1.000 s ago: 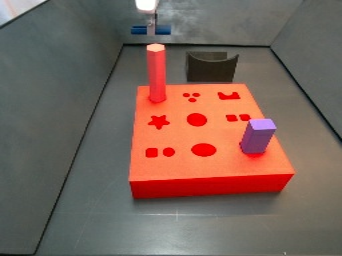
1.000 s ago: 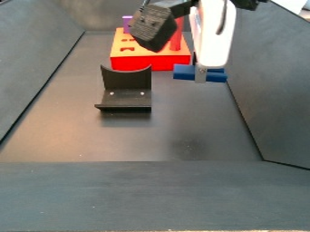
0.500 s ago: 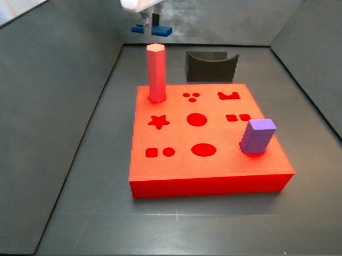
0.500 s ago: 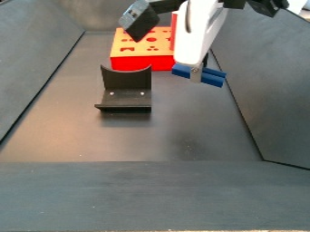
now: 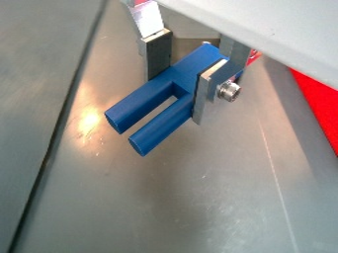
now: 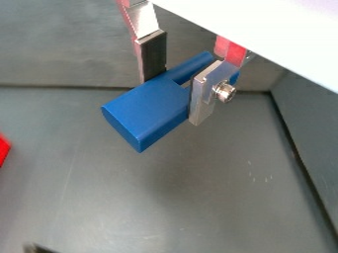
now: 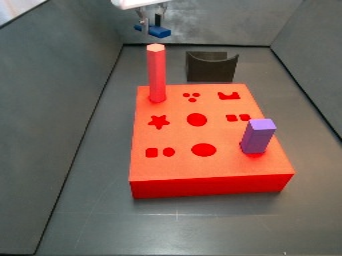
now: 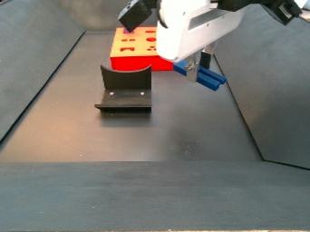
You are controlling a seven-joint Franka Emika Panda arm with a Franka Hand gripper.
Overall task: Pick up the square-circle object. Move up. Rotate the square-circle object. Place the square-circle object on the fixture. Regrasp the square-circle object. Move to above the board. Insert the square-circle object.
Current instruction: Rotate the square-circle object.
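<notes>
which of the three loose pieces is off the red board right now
The blue block, gripped in the gripper in mid-air above the dark floor. The tall red post and the purple block both stand on the board.

Dark grey floor [image 8: 145,149], sloped grey walls [image 7: 60,70], apparently matte.

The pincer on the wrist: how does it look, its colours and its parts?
The pincer has two flat silver plate fingers. One dark pad shows on the far finger, and a small silver screw sits on the near one. A little red shows near the finger bases. In a side view the body above the pincer is white with black parts.
</notes>
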